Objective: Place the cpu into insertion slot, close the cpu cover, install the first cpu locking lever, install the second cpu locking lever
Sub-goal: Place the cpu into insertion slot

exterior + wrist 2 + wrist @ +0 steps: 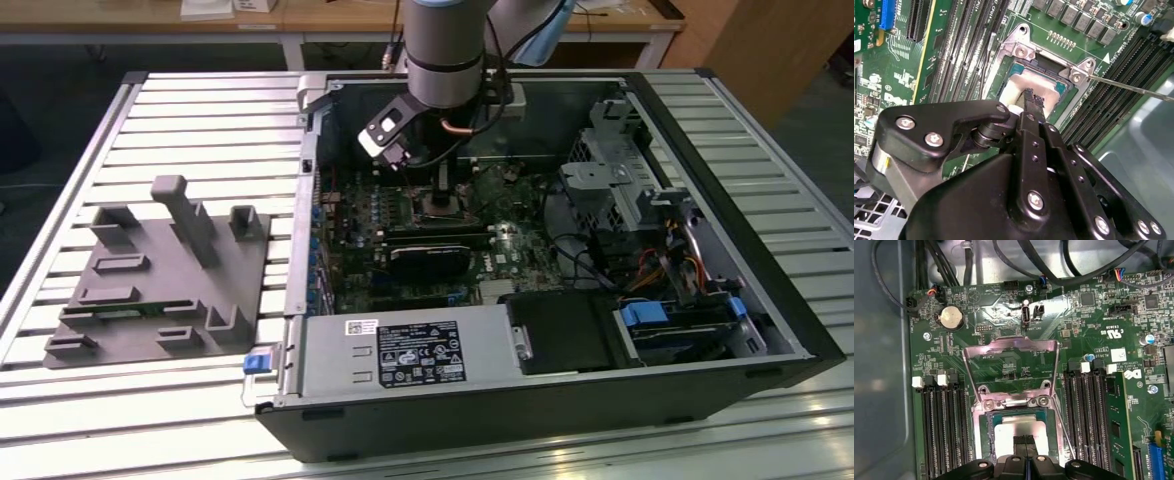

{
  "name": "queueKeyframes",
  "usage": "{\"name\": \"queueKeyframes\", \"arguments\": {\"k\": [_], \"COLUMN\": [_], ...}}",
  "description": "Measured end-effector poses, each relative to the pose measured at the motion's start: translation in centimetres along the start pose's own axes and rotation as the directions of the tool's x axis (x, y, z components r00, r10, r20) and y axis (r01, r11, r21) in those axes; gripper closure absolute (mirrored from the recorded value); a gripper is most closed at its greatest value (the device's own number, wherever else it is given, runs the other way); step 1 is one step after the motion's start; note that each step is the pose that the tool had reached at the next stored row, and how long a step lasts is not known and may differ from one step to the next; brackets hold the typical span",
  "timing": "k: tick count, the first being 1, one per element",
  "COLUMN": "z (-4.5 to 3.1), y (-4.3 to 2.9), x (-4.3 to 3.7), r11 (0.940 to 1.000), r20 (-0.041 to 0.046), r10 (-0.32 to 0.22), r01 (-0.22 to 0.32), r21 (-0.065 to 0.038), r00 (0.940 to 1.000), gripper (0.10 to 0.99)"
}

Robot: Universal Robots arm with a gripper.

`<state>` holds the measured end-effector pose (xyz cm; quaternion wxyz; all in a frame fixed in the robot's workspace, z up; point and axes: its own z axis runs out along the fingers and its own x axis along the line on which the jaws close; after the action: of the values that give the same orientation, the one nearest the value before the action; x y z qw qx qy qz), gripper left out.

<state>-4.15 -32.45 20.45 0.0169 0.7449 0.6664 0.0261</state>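
Closest to the lens in both wrist views was the black gripper point(1033, 100) point(1025, 441), its two slim fingertips drawn together with nothing clamped between them. They pointed straight down at the middle of the cpu point(1004, 432); whether they pressed on it or hung just above, I could not tell. The cpu lay flat and square inside the insertion slot point(985, 440) on the green motherboard point(1104, 315). The cpu cover point(968, 371) was swung open on the far side of the slot from the gripper, hinged along the slot's edge. Its window framed bare board, and its free end lay toward the coin cell point(951, 317). In the exterior view the arm reached down into the open computer case point(787, 300) on the slatted counter point(200, 120).
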Motion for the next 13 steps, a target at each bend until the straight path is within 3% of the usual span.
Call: {"name": "queueKeyframes", "arguments": {"k": [5,8,9,11,12,13], "z": [0.01,0.02,0.02,0.03,0.03,0.04], "y": [0.0,0.0,0.0,0.0,0.0,0.0], "x": [0.0,0.0,0.0,0.0,0.0,0.0], "r11": [1.0,1.0,1.0,1.0,1.0,1.0], "r20": [0.0,0.0001,0.0,0.0,0.0,0.0], "r10": [0.0,0.0,0.0,0.0,0.0,0.0], "r01": [0.0,0.0,0.0,0.0,0.0,0.0], "r21": [0.0,0.0,0.0,0.0,0.0,0.0], "r00": [1.0,1.0,1.0,1.0,1.0,1.0], "gripper": [0.973,0.851,0.851,0.733,0.733,0.675]}}
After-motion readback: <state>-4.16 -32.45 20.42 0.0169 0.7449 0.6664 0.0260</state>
